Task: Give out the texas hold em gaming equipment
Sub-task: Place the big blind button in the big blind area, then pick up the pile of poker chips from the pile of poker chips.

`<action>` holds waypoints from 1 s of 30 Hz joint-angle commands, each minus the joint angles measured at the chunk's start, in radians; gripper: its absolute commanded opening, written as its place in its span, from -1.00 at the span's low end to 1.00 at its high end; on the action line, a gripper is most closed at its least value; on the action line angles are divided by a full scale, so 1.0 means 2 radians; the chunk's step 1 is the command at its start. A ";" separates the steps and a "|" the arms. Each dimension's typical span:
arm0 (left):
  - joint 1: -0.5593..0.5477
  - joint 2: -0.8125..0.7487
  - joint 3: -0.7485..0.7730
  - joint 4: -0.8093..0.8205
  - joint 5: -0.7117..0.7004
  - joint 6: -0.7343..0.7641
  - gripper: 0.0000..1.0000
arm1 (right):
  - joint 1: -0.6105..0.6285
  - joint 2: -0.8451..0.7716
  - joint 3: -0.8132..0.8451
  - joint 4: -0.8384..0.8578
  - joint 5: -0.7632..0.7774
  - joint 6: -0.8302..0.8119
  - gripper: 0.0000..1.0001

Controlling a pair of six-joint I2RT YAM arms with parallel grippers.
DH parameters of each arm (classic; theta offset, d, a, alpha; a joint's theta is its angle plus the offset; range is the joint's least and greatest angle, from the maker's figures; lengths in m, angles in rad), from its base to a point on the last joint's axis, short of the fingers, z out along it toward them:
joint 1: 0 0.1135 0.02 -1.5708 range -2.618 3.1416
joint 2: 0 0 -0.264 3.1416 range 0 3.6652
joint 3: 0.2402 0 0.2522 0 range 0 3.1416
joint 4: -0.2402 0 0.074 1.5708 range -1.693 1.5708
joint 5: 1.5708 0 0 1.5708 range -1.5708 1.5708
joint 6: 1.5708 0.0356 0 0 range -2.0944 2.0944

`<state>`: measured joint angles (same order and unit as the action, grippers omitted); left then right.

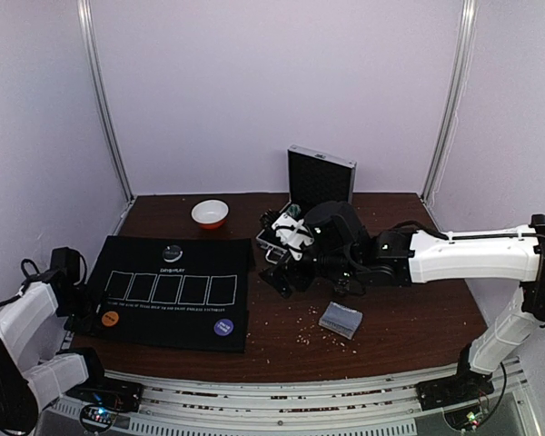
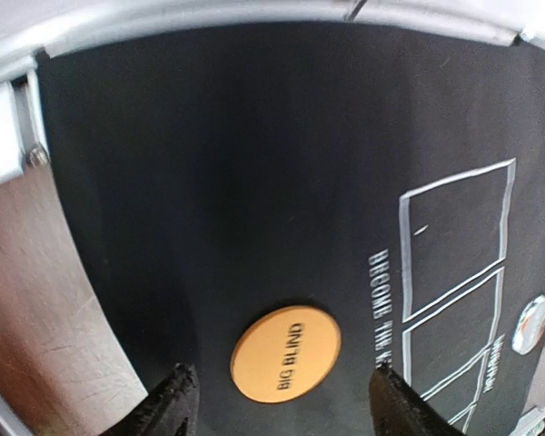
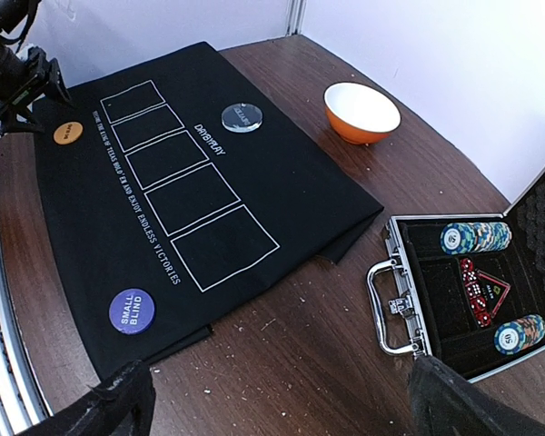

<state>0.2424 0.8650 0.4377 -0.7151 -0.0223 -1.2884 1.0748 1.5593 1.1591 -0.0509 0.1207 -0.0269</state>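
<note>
Two claws open, both empty; orange disc (image 2: 285, 352) lies flat between the fingers of left gripper (image 2: 283, 401) — deck (image 1: 341, 319) nearer right gripper (image 3: 282, 404).

a white, orange-sided bowl (image 3: 361, 109) stands upright on the crumb-strewn brown wooden table (image 3: 300, 338).

Black mat (image 3: 300, 195) is printed with white box outlines; an orange disc (image 2: 285, 352) and purple disc (image 3: 132, 310) are seen, brownish surface (image 3: 291, 345).

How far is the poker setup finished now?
Done: orange disc, purple disc and grey disc lie on the mat. In hand: nothing; left tool open astride the orange disc, right tool open. Remaining: chips in the case, card deck on the table.
</note>
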 commanded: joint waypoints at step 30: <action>-0.311 0.273 0.412 0.137 -0.103 0.577 0.97 | -0.191 0.092 0.166 -0.392 0.022 0.150 1.00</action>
<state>-0.3824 1.3930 1.2312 -0.5091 -0.2928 -0.2329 0.6853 1.6760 1.4815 -0.7319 0.1150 0.1440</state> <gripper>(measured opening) 0.983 1.000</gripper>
